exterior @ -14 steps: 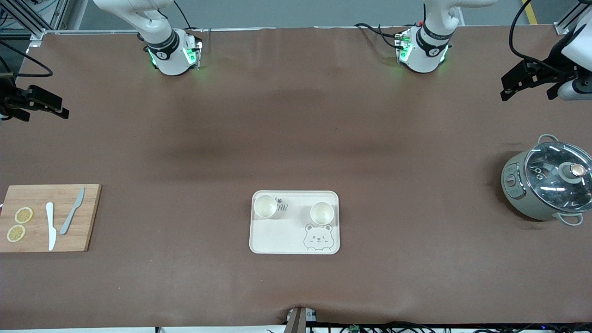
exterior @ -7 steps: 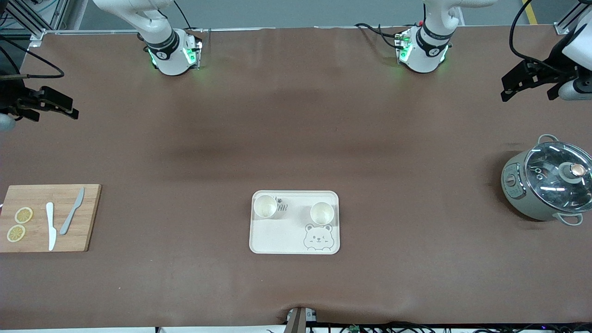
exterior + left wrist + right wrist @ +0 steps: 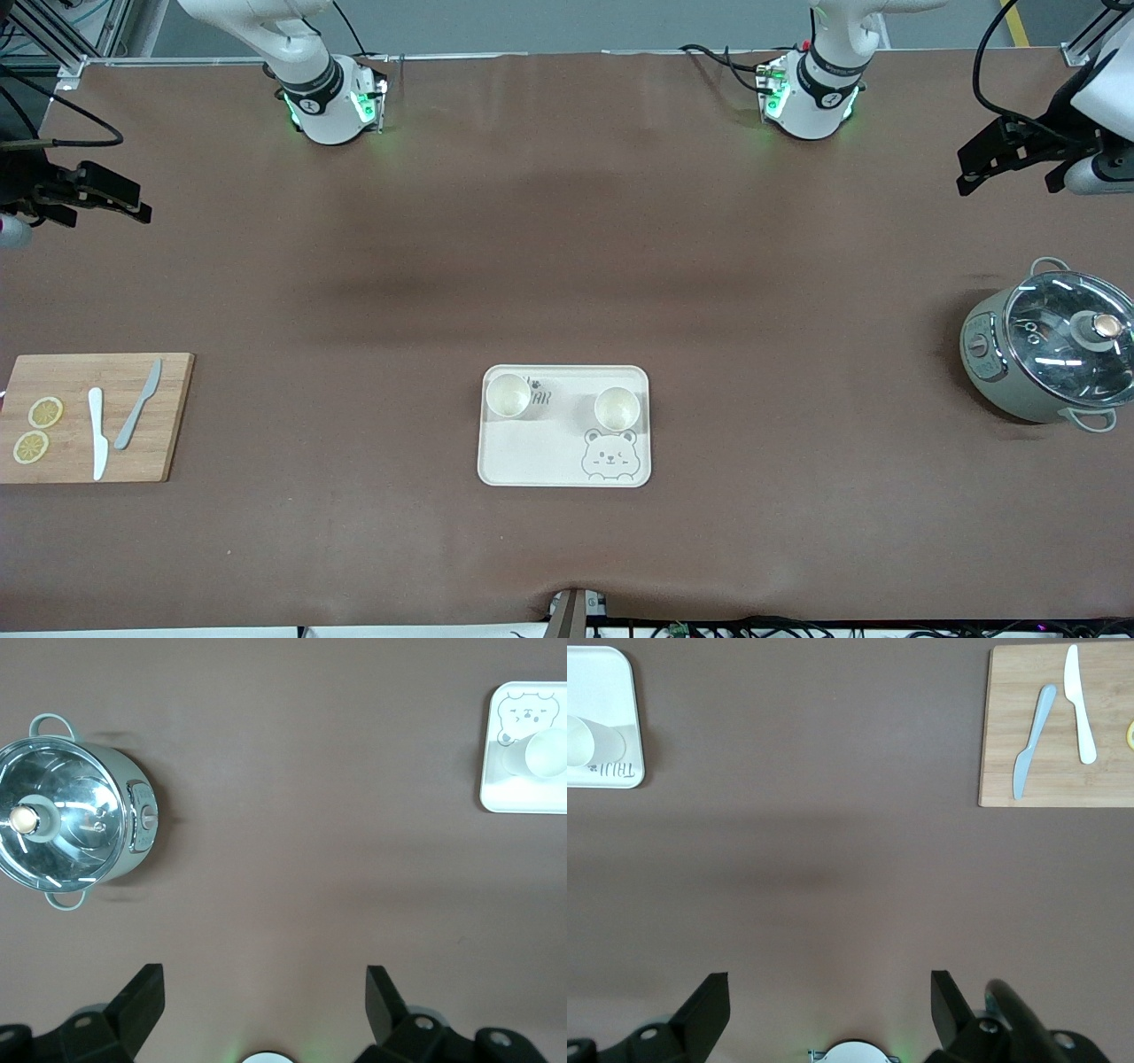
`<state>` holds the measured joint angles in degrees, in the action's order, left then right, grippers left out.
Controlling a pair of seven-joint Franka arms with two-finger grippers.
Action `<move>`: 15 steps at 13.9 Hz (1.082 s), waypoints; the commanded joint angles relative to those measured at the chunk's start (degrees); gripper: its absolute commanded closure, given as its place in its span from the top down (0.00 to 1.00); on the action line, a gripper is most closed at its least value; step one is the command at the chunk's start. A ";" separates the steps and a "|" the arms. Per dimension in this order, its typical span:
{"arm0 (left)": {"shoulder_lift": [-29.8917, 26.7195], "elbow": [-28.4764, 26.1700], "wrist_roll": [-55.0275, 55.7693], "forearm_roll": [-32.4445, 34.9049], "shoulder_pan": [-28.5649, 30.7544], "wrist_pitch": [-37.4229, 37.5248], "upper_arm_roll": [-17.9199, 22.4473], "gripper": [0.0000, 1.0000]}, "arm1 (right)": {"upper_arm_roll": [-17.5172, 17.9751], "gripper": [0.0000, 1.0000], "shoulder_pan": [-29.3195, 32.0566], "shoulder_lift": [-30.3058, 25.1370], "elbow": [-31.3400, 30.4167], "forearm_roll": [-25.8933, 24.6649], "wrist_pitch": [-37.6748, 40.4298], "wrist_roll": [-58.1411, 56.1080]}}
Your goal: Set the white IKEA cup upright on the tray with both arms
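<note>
Fingers: both sets spread wide, holding nothing. Left gripper (image 3: 1010,159) is up over bare bench toward the left arm's end, right gripper (image 3: 93,197) over bare bench toward the right arm's end, both well apart from the tray (image 3: 564,470).

Near to far: tray sits nearest the front camera, mid-bench. Two white cups stand upright on it, mouths up: one cup (image 3: 508,394) over the lettering, other cup (image 3: 617,408) just above the bear face. Cutting board (image 3: 168,416) with two knives and lemon slices toward the right arm's end; pot (image 3: 1045,353) with glass lid toward the left arm's end. Arm bases farthest.

Judgement: placement looks done. For the step in hand, keep both arms high and clear, fingers apart, no pass over the tray, so neither cup gets knocked.
</note>
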<state>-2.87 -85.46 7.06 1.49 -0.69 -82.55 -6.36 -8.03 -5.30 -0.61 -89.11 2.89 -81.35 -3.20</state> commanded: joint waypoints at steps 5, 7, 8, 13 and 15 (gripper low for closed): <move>-0.46 -1.28 0.67 -0.44 0.96 -1.48 -1.02 1.00 | -0.06 1.00 -0.07 -1.50 -1.24 -1.13 1.37 1.01; -2.13 -3.47 0.67 -0.44 1.05 -2.35 -0.94 1.00 | -0.06 1.00 0.02 -1.42 -1.24 -1.13 1.46 1.01; -3.18 -5.40 0.67 -0.44 1.13 -4.18 -0.94 1.00 | -0.06 1.00 0.28 -1.42 -1.24 -1.13 1.46 1.01; -3.98 -7.35 3.20 -0.44 1.05 -4.99 -1.02 1.00 | -0.06 1.00 0.81 -1.33 -1.32 -0.69 1.90 1.01; -3.90 -7.09 4.45 -0.44 0.78 -4.73 -1.11 1.00 | -0.06 1.00 0.81 -1.33 -1.41 -0.61 1.90 1.01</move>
<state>-5.14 -91.22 10.18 1.49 -0.58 -86.95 -6.63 -8.51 -4.94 -0.61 -89.29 2.85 -79.57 -2.83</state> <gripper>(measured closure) 0.000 0.000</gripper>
